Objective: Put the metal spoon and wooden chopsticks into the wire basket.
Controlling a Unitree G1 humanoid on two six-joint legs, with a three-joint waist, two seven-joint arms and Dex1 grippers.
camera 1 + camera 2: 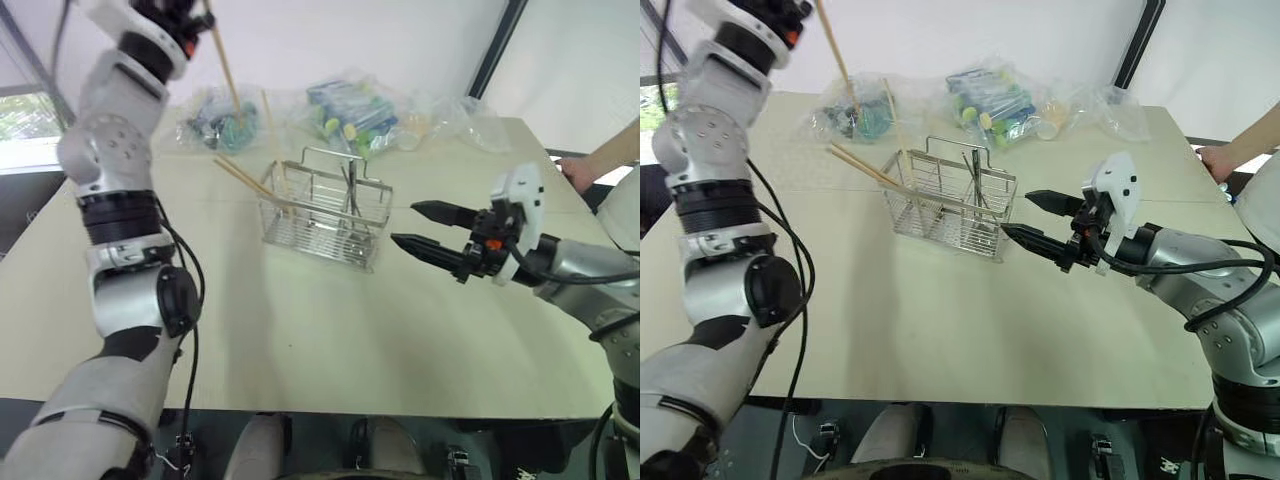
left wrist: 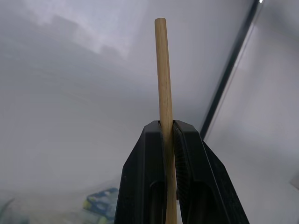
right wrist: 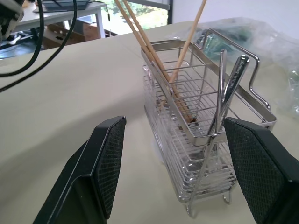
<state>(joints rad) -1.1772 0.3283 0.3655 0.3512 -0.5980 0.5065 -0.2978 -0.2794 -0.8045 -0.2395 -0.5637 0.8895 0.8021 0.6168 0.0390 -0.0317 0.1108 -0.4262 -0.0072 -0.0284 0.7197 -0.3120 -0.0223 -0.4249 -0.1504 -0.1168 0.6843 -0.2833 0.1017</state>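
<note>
Wooden chopstick (image 2: 163, 88) sits pinched between the left gripper's (image 2: 168, 128) fingers, raised high above the counter (image 1: 330, 340). 3 chopsticks (image 3: 154, 46) and the metal spoon (image 3: 232, 81) stand in the wire basket (image 1: 322, 215) — right gripper (image 1: 420, 227) beside it, fingers wide.

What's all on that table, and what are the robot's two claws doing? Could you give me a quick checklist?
Surface: beige table, bare in front.
Job's things: wire basket holds three wooden chopsticks and metal utensils; a fourth chopstick is held aloft.
Clutter: clear plastic bags at the far edge.
Grippers: left gripper shut on the chopstick; right gripper open beside the basket.
Cables: black cable along the left arm.
Surroundings: a person's hand at the table's edge.
</note>
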